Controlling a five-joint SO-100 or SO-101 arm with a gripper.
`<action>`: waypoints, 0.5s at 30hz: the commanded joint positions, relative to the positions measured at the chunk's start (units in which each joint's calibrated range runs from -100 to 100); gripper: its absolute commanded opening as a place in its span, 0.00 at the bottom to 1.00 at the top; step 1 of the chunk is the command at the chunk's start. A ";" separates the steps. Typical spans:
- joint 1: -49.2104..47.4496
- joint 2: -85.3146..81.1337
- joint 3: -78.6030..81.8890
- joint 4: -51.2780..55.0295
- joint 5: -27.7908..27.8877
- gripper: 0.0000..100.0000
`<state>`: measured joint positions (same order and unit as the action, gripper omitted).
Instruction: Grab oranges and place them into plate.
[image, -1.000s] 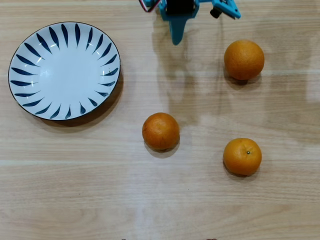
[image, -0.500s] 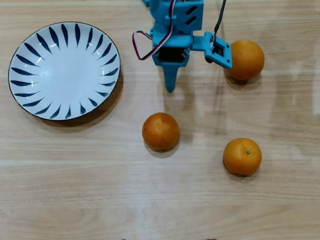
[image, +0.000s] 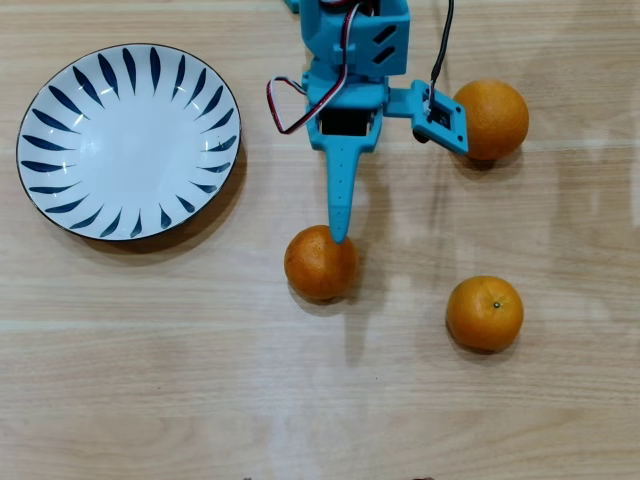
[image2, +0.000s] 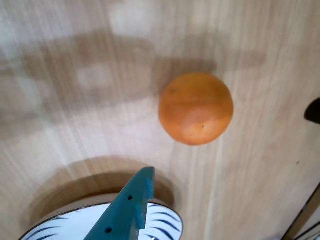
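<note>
Three oranges lie on the wooden table in the overhead view: one in the middle (image: 320, 263), one at the upper right (image: 492, 118) and one with a green stem dot at the lower right (image: 485, 313). The white plate with dark blue strokes (image: 60, 100) lies empty at the upper left. My blue gripper (image: 340, 235) reaches down from the top edge, and its tip overlaps the top of the middle orange. Only one finger (image: 340, 190) shows. In the wrist view one orange (image2: 196, 108) lies apart from the gripper (image2: 147, 175), and the plate's rim (image2: 165, 220) is at the bottom.
The arm's body and red and white wires (image: 285, 105) sit at the top centre. The wrist camera mount (image: 440, 115) sticks out beside the upper right orange. A dark object (image2: 314, 111) shows at the right edge of the wrist view.
</note>
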<state>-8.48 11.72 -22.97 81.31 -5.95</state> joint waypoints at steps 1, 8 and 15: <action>-0.06 -0.06 -1.06 -2.45 -0.69 0.55; 1.15 3.75 -1.06 -3.23 -10.99 0.55; 0.82 10.85 -1.70 -6.15 -16.22 0.46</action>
<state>-8.40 21.71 -22.89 76.57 -19.87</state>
